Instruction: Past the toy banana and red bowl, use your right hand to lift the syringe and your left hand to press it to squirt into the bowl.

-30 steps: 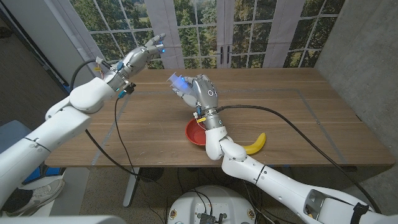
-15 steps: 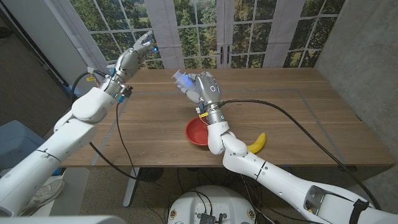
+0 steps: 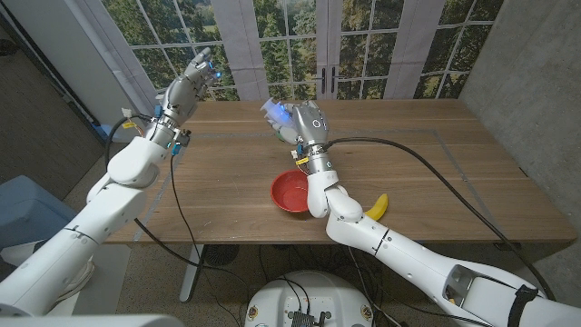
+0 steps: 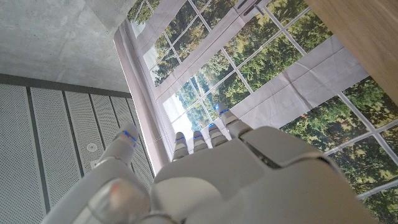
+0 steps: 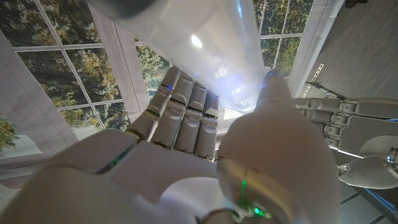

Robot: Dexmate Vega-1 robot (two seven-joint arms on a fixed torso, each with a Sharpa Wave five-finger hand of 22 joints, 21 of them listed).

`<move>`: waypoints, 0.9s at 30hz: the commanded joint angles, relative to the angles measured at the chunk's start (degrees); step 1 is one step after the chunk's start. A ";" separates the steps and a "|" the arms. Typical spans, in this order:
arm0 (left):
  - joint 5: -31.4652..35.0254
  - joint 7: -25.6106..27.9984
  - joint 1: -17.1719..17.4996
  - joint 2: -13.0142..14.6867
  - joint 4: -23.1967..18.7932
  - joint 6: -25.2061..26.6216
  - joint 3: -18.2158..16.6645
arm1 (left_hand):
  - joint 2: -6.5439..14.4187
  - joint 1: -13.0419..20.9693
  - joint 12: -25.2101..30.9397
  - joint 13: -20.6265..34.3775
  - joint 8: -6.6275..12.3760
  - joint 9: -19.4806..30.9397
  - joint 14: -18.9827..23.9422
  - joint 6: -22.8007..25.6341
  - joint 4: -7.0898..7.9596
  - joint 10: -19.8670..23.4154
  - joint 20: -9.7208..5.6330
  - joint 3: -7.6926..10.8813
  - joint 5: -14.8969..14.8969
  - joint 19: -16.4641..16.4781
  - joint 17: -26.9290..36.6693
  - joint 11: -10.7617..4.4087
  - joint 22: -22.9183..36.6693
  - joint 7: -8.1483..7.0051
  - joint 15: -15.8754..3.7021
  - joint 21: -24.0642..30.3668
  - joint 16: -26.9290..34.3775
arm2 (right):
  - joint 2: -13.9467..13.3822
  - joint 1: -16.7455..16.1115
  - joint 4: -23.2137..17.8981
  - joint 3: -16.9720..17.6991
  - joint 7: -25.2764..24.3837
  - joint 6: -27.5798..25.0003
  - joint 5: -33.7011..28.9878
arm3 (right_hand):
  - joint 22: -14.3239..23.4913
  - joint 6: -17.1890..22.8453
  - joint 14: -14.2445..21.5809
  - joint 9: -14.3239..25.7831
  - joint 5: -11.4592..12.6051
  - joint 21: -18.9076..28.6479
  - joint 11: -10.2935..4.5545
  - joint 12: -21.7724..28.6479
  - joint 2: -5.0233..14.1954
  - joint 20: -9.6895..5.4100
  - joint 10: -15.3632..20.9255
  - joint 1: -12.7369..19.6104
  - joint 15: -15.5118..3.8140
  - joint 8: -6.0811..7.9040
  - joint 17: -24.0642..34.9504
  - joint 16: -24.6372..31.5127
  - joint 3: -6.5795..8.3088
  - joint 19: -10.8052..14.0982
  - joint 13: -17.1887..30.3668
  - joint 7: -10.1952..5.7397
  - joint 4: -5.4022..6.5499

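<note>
My right hand (image 3: 303, 127) is raised above the table's middle and grips the clear syringe (image 3: 275, 112), whose end sticks out toward the left. The syringe barrel (image 5: 205, 43) shows large and close over the fingers (image 5: 180, 115) in the right wrist view. The red bowl (image 3: 290, 192) sits on the table just below that hand, and the yellow toy banana (image 3: 375, 209) lies to its right near the front edge. My left hand (image 3: 189, 84) is lifted high over the table's far left corner, holding nothing, fingers extended toward the window (image 4: 211, 134).
The wooden table (image 3: 436, 173) has bare surface on its right and left parts. Black cables run across it from both arms. Windows and curtains stand behind the far edge, and a concrete wall is at the right.
My right hand has carried the syringe further back and a bit to the right, uncovering the bowl. My left hand has drawn away to the far left.
</note>
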 commanded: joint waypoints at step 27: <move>-4.16 -1.30 0.87 -1.25 0.64 -0.06 -0.22 | 1.83 1.25 0.25 0.17 -0.11 0.22 0.22 0.59 -1.36 0.49 -1.23 0.41 -0.06 1.21 0.00 0.22 0.16 -0.37 -2.79 -0.05 0.02 | -1.32 4.64 7.07 -1.55 2.81 -11.69 -1.42 | -0.17 9.50 1.63 0.23 0.17 0.69 -8.83 -0.95 8.03 -8.43 8.86 8.06 -5.91 -0.19 0.45 -0.39 0.44 0.49 0.50 -10.31 0.66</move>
